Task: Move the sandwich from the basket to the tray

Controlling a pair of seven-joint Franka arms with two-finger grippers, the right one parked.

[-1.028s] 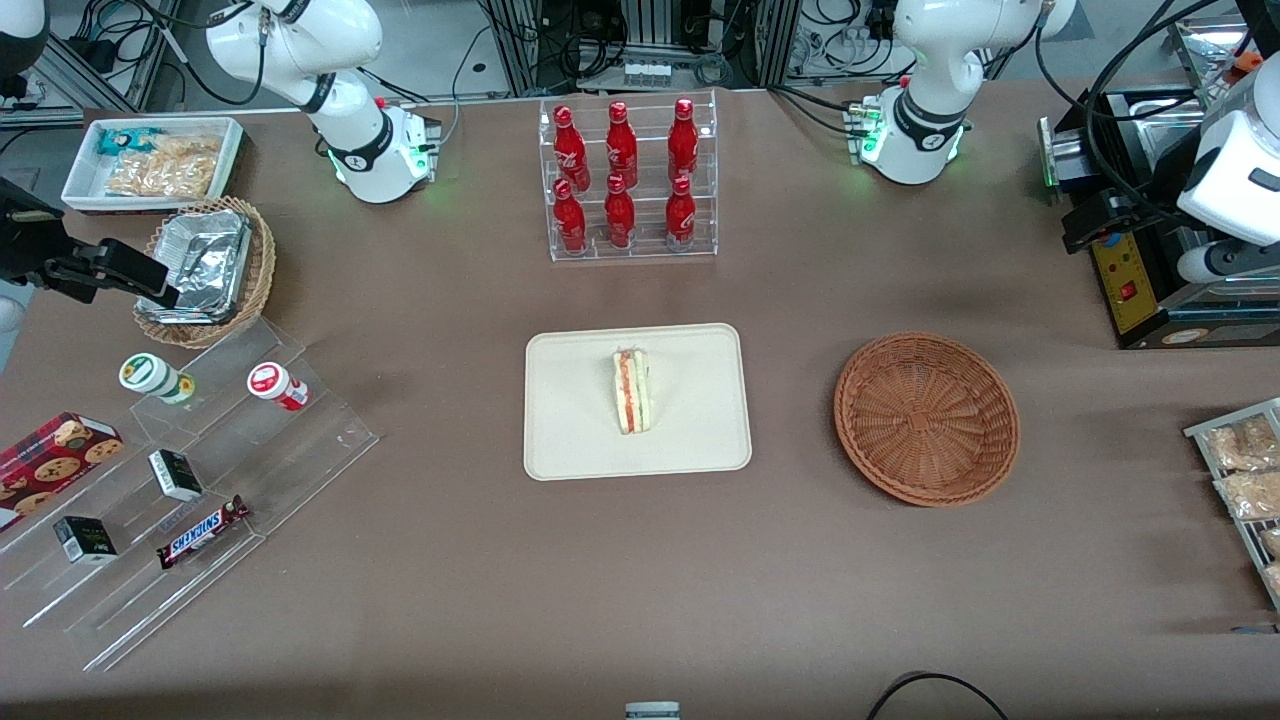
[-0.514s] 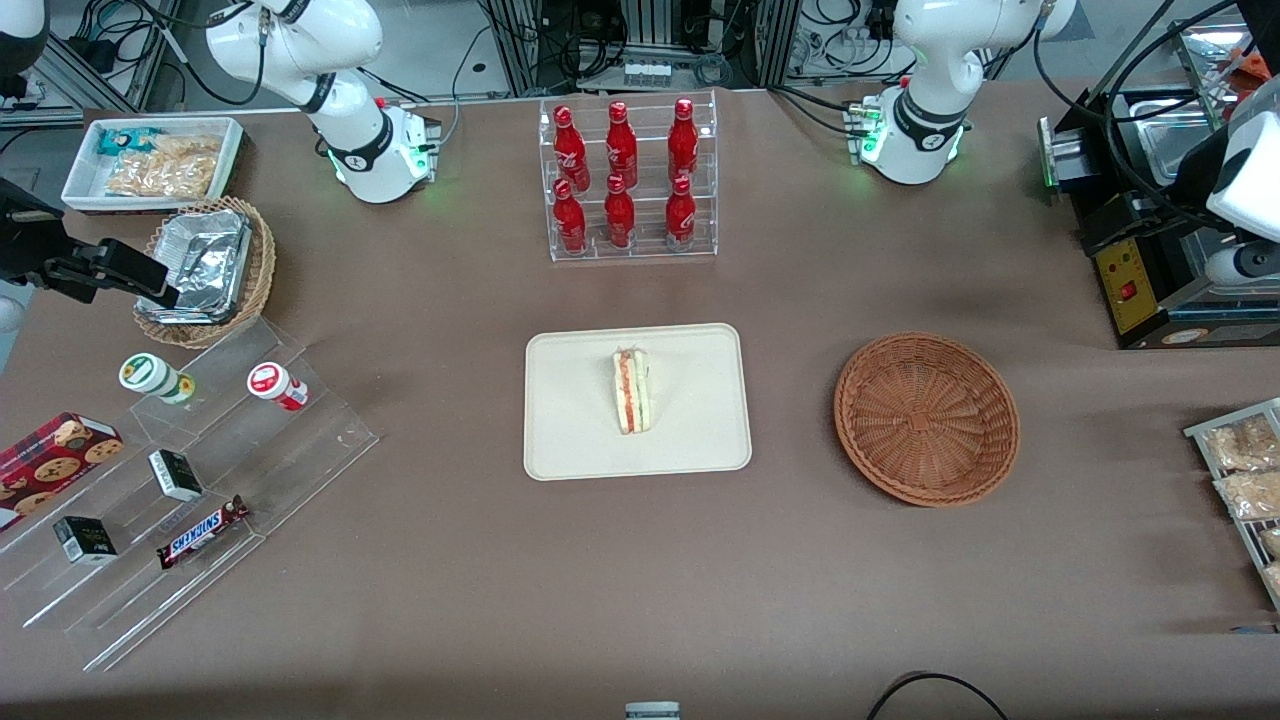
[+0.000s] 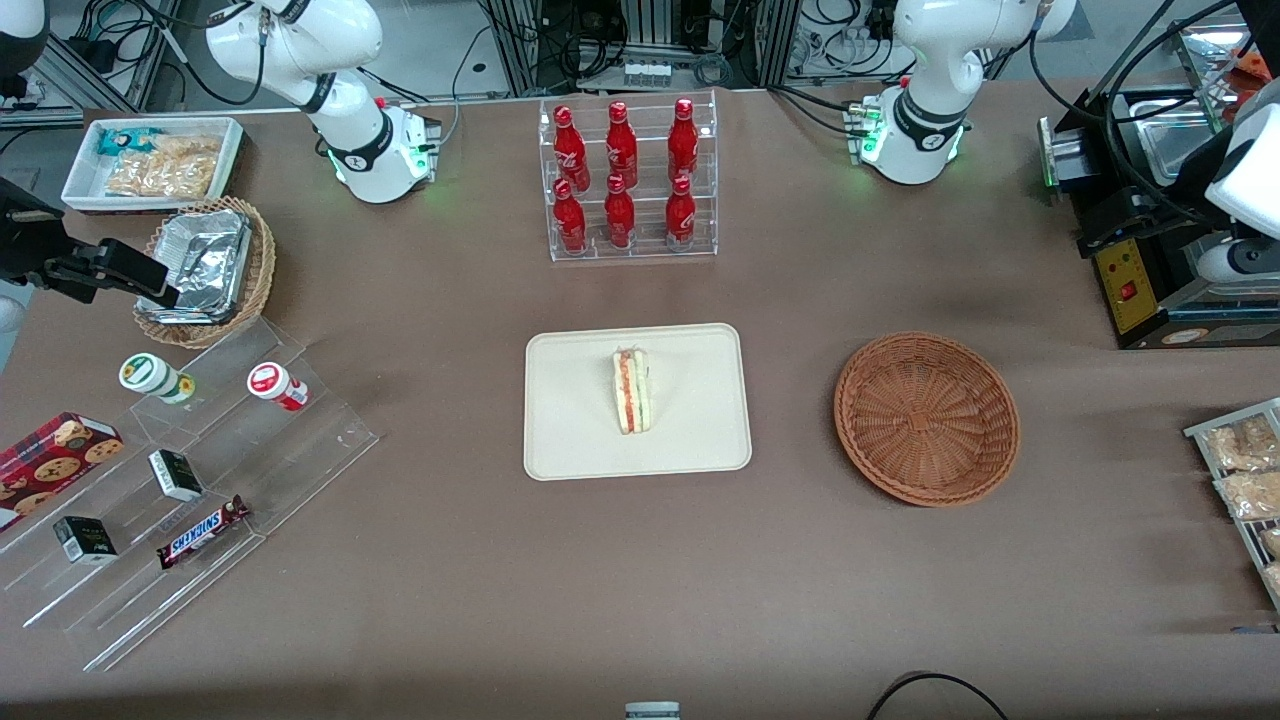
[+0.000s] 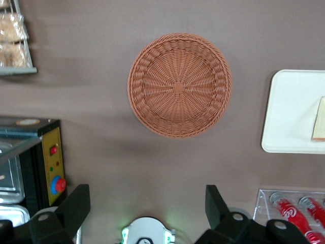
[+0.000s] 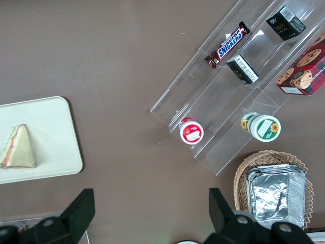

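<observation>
Now, brown desk point(image 3: 450, 600) carrying everything. Cream tray point(image 3: 690, 440) at the middle, flat, rim low. Reddish wicker basket point(image 3: 927, 417) beside it toward the working arm's end, well apart from the tray, holding nothing. Sandwich point(image 3: 631, 391) on the tray near its centre, lying on its side, red and green filling edge showing. Rack of red bottles point(image 3: 627, 178) farther from the front camera than the tray. Pincer point(image 4: 147, 213) raised high, looking straight down over the desk just beside the basket point(image 4: 180, 85), fingers point(image 4: 77, 206) spread wide apart, gripping nothing; sandwich point(image 4: 320, 122) and tray point(image 4: 289, 112) seen at the frame edge
</observation>
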